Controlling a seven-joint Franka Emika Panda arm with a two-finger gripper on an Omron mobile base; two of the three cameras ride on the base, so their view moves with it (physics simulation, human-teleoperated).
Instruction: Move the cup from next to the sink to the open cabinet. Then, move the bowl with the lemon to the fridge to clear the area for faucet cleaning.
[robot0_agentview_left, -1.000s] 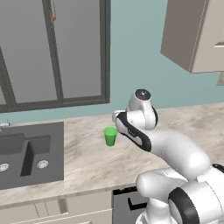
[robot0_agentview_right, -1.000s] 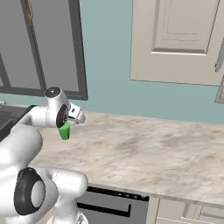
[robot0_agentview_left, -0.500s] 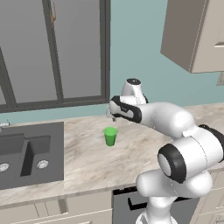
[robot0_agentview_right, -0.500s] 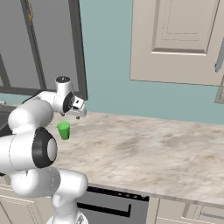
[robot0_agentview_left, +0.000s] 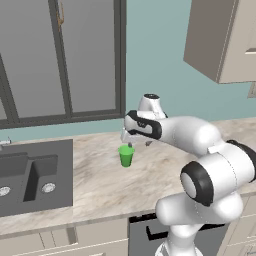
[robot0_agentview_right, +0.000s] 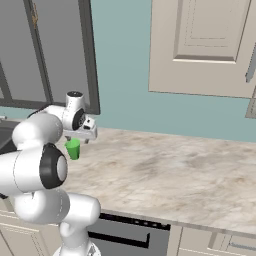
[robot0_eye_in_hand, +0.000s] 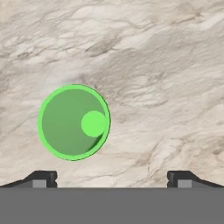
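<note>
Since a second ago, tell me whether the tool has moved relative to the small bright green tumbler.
Yes. The tool has swung from beside the small bright green tumbler to above it, towards the dark-framed window; the tumbler has stayed put on the marble counter.

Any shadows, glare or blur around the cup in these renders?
Hand view: cup sharp, no glare, faint grey smudge on the counter above it. Left base view: no visible shadow beside the cup. Right base view: cup crisp, flat lighting.
</note>
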